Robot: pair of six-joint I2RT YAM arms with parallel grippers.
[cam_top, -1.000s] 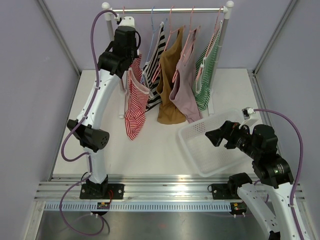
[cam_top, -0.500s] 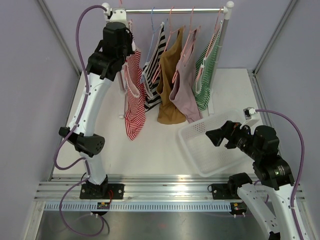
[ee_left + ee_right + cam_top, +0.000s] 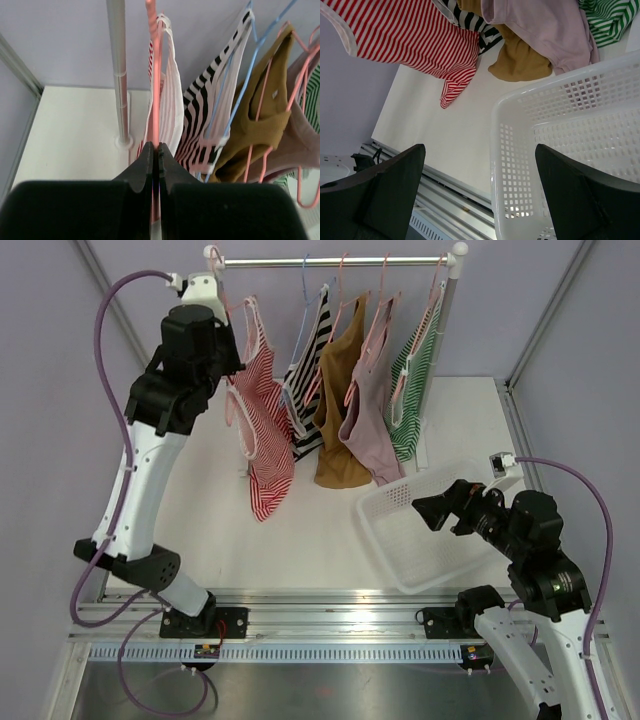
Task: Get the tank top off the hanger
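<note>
A red-and-white striped tank top [image 3: 264,435] hangs on a pink hanger [image 3: 243,415] at the left end of the clothes rail [image 3: 330,259]. My left gripper [image 3: 228,380] is shut on that hanger. In the left wrist view the jaws [image 3: 155,150] pinch the pink hanger bar [image 3: 155,75], with the tank top's strap [image 3: 170,110] draped just right of it. The hanger's hook [image 3: 213,255] sits by the rail's left post. My right gripper [image 3: 440,510] hovers open over the left part of the white basket [image 3: 510,125], holding nothing [image 3: 480,150].
Several other tops hang on the rail: black-and-white striped [image 3: 310,370], mustard [image 3: 340,400], pink [image 3: 368,410] and green striped [image 3: 412,390]. The rail's left post [image 3: 119,75] stands just left of my left fingers. Purple walls close in both sides.
My left arm has swung left and up with the hanger in its grip. The red striped tank top has moved left, away from the other garments. The right arm has barely moved.
</note>
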